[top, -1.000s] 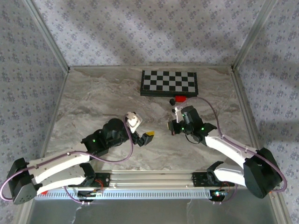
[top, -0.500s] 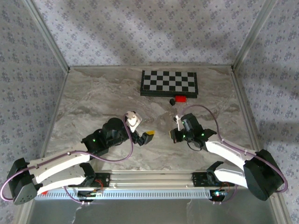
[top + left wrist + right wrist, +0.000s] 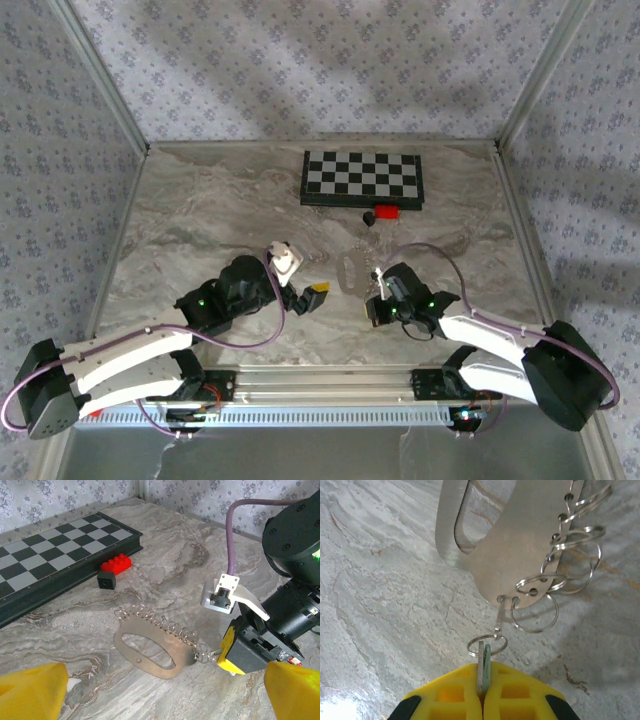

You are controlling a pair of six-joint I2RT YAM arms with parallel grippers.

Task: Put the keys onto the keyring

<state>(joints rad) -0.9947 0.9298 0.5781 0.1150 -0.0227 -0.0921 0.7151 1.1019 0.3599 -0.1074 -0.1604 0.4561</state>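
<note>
The keyring point(image 3: 150, 655) is a flat tan-silver metal plate with an oval cut-out and several wire rings along one edge; it lies on the marble table point(image 3: 165, 565). One small ring point(image 3: 487, 645) hangs off its end on a link. The keys point(image 3: 484, 666), a silvery one and a mint-green one seen edge-on, sit through that ring. My right gripper point(image 3: 481, 700) is shut on them, and its yellow tips point(image 3: 230, 647) stand at the plate's right end. My left gripper point(image 3: 162, 692) is open just short of the plate, with nothing between its fingers point(image 3: 32, 687). From above, the plate point(image 3: 352, 270) lies between the left gripper point(image 3: 315, 295) and the right gripper point(image 3: 372, 310).
A checkerboard point(image 3: 362, 178) lies at the back of the table. A red block point(image 3: 386, 211) and a black block point(image 3: 368, 216) sit just in front of it, beyond the plate. Patterned walls and metal posts enclose the table.
My right gripper has pulled back toward the near edge with the keys, and the plate has been laid down on the table and come into the top view. The left arm has not moved.
</note>
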